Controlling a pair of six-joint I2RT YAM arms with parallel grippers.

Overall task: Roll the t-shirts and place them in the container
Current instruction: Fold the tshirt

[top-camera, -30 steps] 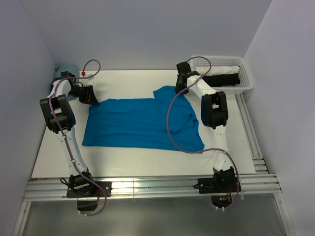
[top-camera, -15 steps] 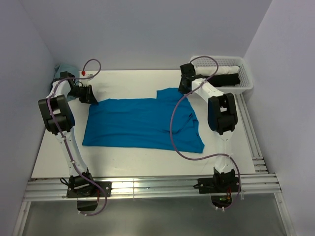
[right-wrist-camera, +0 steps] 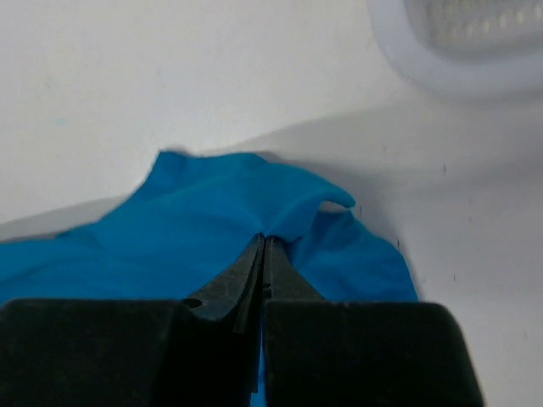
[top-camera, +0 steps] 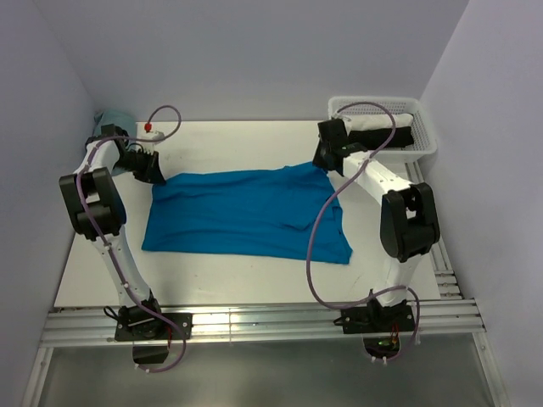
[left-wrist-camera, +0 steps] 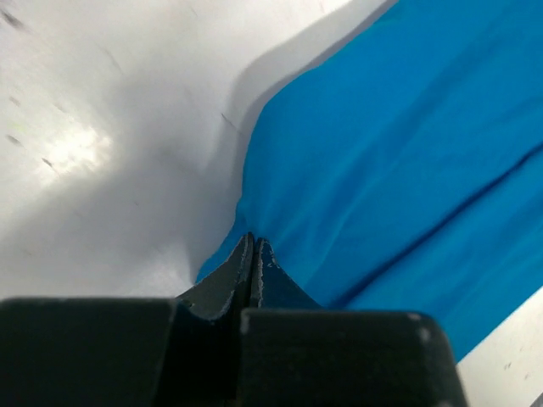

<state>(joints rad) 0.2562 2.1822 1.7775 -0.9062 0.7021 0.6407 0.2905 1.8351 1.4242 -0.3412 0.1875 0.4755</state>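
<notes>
One cerulean-blue t-shirt [top-camera: 242, 212] lies spread on the white counter [top-camera: 221, 275]. Two pincers grip it: the left pincer [top-camera: 159, 176] pinches its far left corner, and the right pincer [top-camera: 321, 165] pinches its far right edge. One white mesh basket [top-camera: 424, 140] stands at the counter's far right corner.

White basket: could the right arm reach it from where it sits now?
Probably yes. The basket lies just beyond the right gripper with bare table between, but the gripper is shut on the t-shirt, so it would drag the cloth along.
</notes>
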